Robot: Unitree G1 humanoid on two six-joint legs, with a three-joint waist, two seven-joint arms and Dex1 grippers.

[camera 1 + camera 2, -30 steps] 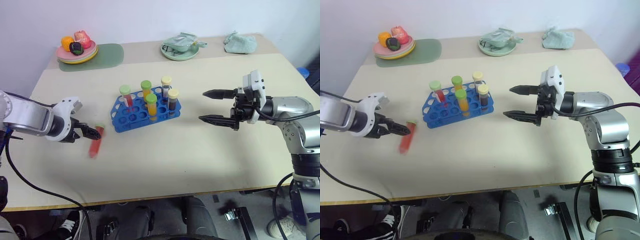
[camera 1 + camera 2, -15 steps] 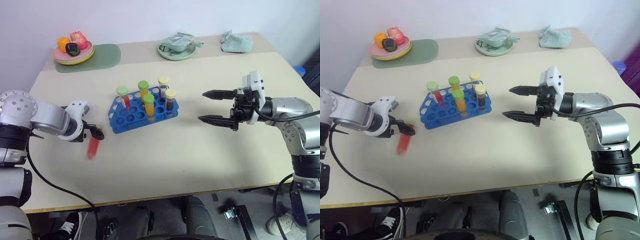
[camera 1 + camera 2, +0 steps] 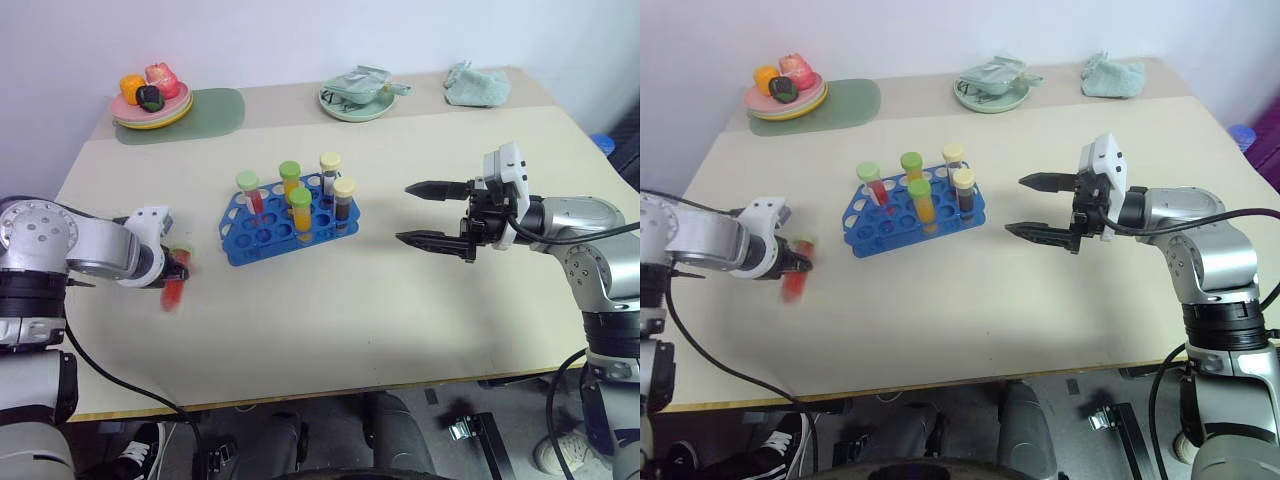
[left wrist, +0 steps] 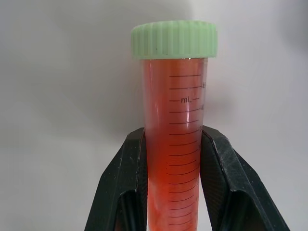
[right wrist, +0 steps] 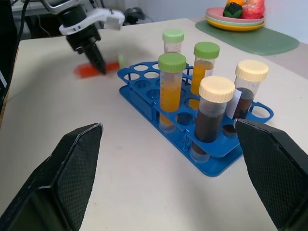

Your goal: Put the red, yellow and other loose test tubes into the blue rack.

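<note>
On the table [image 3: 400,310], five tubes stand in the blue rack [image 3: 262,238]; one red tube [image 4: 174,144], its bottom cut off, is pinched by the left gripper [image 4: 173,163]; right gripper [image 3: 420,213] gapes

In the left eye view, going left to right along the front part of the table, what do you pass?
Left claw shut on the red-filled test tube with a pale green cap → blue plastic rack holding five capped tubes → open right claw.
</note>
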